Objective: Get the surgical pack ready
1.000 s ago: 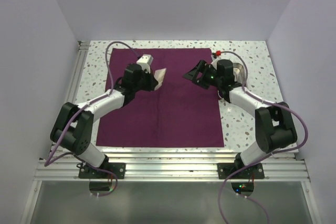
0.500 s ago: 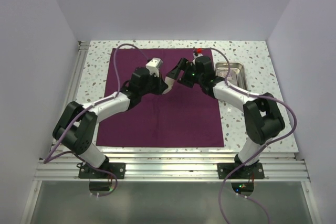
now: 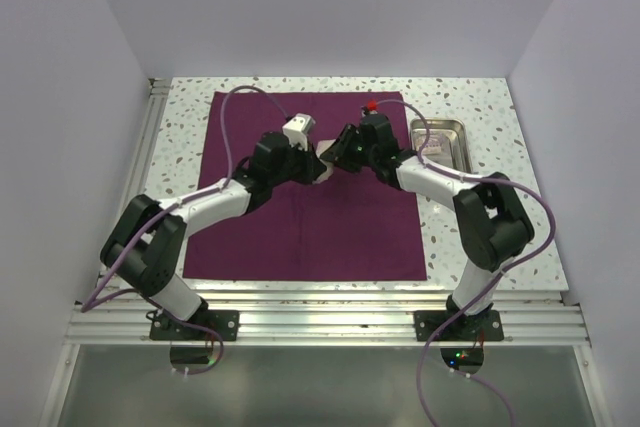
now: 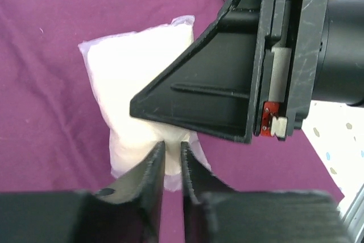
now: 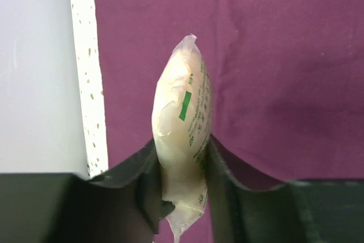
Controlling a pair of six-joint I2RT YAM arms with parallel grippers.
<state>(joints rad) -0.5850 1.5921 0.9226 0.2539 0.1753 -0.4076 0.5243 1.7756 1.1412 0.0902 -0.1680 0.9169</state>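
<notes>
The surgical pack is a plum-maroon drape (image 3: 300,237) spread flat on the table. Above its far middle, both grippers meet on a white plastic packet (image 3: 325,160). In the left wrist view the packet (image 4: 136,78) hangs over the drape (image 4: 51,32), and my left gripper (image 4: 173,151) pinches its lower seam, its jaws only a narrow slit apart. The right gripper's black body (image 4: 250,61) covers the packet's right side. In the right wrist view my right gripper (image 5: 181,155) is shut on the puffy packet (image 5: 181,106), which has green print.
A shiny steel tray (image 3: 440,139) stands right of the drape at the back. Speckled tabletop (image 3: 480,207) borders the drape on the left, right and back. White walls enclose the table on the left, right and back. A cable loops over each arm.
My right arm moved a little left to the packet and closed on it. The left arm carried the packet a little to the right, and its jaws have eased apart slightly.
</notes>
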